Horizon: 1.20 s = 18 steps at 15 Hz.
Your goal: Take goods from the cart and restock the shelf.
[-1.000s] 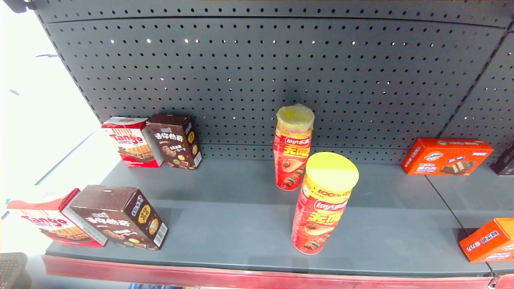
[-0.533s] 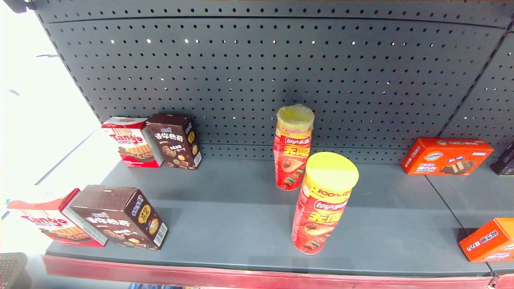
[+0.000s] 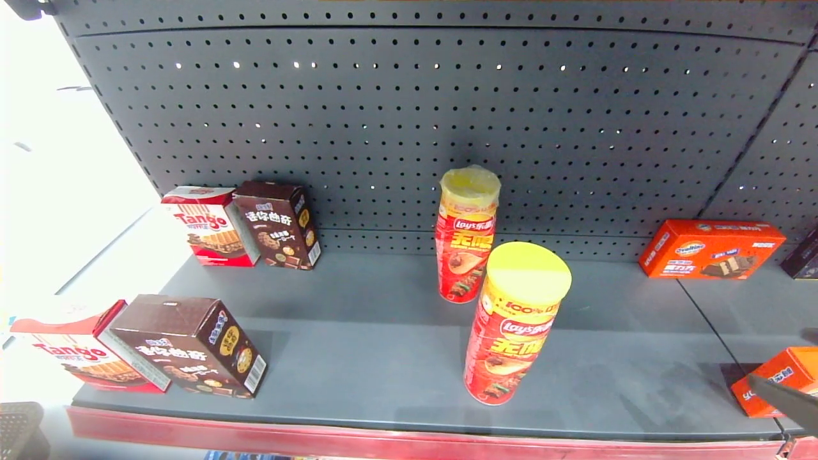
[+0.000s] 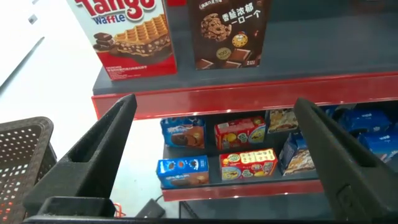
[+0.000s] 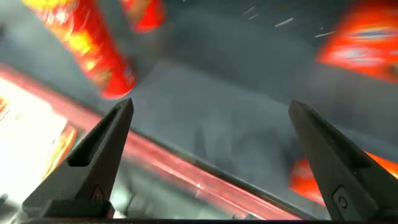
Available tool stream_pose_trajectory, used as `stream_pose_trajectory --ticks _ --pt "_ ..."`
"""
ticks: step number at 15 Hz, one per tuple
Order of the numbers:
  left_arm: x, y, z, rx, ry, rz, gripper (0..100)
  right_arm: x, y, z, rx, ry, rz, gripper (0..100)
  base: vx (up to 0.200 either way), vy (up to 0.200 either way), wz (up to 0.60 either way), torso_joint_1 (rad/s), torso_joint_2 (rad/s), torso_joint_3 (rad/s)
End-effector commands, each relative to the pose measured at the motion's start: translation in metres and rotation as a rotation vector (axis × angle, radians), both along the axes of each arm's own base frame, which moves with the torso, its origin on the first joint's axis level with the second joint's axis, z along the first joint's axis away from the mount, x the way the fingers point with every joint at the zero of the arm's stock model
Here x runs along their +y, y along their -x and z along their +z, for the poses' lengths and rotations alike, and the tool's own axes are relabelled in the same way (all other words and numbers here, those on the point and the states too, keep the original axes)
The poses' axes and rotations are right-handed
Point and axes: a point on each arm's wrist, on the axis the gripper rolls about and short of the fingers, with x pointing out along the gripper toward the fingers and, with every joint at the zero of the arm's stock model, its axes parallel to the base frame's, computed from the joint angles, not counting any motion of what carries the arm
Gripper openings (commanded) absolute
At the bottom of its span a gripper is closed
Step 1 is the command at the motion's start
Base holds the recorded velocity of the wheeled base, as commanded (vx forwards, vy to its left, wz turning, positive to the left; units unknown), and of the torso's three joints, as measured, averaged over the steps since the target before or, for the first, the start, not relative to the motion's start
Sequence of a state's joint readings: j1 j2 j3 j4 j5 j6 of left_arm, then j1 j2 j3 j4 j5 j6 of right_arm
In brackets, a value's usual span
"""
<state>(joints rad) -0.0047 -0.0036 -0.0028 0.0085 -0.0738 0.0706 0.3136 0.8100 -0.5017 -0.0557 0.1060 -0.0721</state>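
Both your grippers are spread wide and empty: left gripper [image 4: 214, 102] low before the shelf [image 3: 383, 358], right gripper [image 5: 211, 109] at its four o'clock corner. The front can [image 3: 514, 322] stands at five o'clock from the rear can [image 3: 465, 236]. Likely light, thin-walled, slick; hold such cans mid-body, gently.

The right gripper [image 5: 210, 106] comes into the head view at the near right corner of the shelf [image 3: 383, 358]. 1 dark finger [image 3: 783, 396] now crosses the near edge of the near orange box [image 3: 787, 365], where 0.5 s ago the box showed whole. A second dark tip shows at the right edge, just beyond that box.
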Motion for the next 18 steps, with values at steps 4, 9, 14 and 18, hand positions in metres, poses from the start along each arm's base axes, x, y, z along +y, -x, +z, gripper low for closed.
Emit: stream_pose_trajectory --ticks 4,9,14,18 --pt "0.000 0.000 0.000 0.006 0.000 -0.004 100 0.038 -0.050 -0.025 0.215 0.095 0.143 100 0.000 0.000 0.00 0.000 0.00 0.000" --pt "0.000 0.000 0.000 0.006 0.000 -0.004 100 0.054 -0.069 -0.027 0.241 0.150 0.105 100 0.000 0.000 0.00 0.000 0.00 0.000" --pt "0.000 0.000 0.000 0.006 0.000 -0.003 100 0.076 -0.099 -0.030 0.252 0.180 0.090 100 0.000 0.000 0.00 0.000 0.00 0.000" --pt "0.000 0.000 0.000 0.006 0.000 -0.003 100 0.089 -0.116 -0.028 0.254 0.189 0.091 100 0.000 0.000 0.00 0.000 0.00 0.000"
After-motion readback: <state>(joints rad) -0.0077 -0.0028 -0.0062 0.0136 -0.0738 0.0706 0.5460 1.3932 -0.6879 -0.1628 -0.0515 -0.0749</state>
